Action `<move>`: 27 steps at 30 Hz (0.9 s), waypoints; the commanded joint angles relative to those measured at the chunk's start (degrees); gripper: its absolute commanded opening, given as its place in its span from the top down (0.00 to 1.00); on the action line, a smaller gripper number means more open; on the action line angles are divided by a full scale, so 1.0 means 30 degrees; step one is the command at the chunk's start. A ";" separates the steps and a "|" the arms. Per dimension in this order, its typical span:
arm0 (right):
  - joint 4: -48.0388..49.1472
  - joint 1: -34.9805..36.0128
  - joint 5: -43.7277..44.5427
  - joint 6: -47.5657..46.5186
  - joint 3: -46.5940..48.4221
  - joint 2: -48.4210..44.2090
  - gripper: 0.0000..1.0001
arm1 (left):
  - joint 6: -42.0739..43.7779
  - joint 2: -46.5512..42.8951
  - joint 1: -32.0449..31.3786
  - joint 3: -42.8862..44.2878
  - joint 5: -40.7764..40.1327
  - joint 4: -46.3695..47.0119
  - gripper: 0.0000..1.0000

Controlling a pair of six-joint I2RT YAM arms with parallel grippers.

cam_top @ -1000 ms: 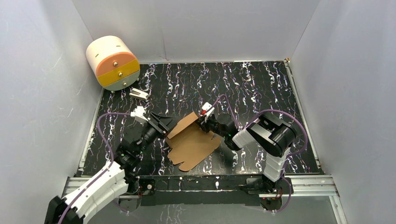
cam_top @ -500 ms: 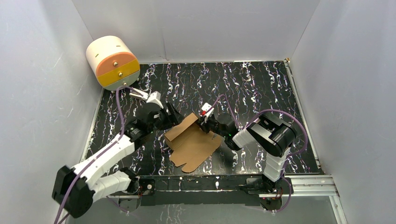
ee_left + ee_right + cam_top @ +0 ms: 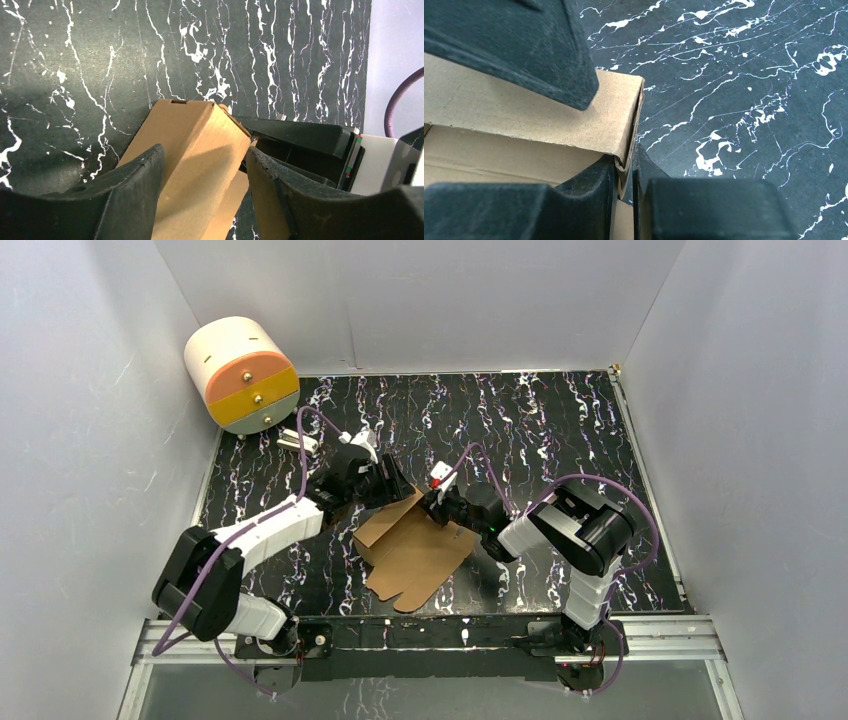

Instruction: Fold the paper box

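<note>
The left pincer (image 3: 386,483) has been swung round within the last second to the paper box's (image 3: 415,555) edge facing the drawer unit (image 3: 240,370). It is held half-wide over the raised flap, which has not yet been pinched. The right pincer (image 3: 436,502) has been kept narrow, clamped on the flap's corner on the side turned away from the drawer unit. The paper box is lain on the counter (image 3: 540,430), well apart from the drawer unit, mostly flat with that one flap lifted. It is judged that the flap is being steadied so that it can be pressed over along its crease.

In the left wrist view the flap is seen between the spread fingers (image 3: 135,190), with a gap that cannot be made out from above. Only in the right wrist view is the card edge shown nipped between the closed fingers (image 3: 599,177).
</note>
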 commanded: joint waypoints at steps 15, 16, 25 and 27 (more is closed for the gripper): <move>0.1007 0.0114 0.2772 0.0521 -0.0547 -0.0075 0.83 | -0.2735 0.1499 -0.0128 -0.1131 0.4710 0.4031 0.51; 0.1081 0.0120 0.3079 0.0556 -0.0603 -0.0107 0.84 | -0.2788 0.1490 -0.0162 -0.1136 0.4815 0.4035 0.51; 0.1986 0.0288 0.5162 0.1126 -0.1107 -0.0273 0.84 | -0.4000 0.0882 -0.0477 -0.1631 0.5234 0.4782 0.52; 0.1987 0.0374 0.5976 0.1389 -0.1111 -0.0290 0.84 | -0.4232 0.0834 -0.0620 -0.1667 0.5373 0.4838 0.52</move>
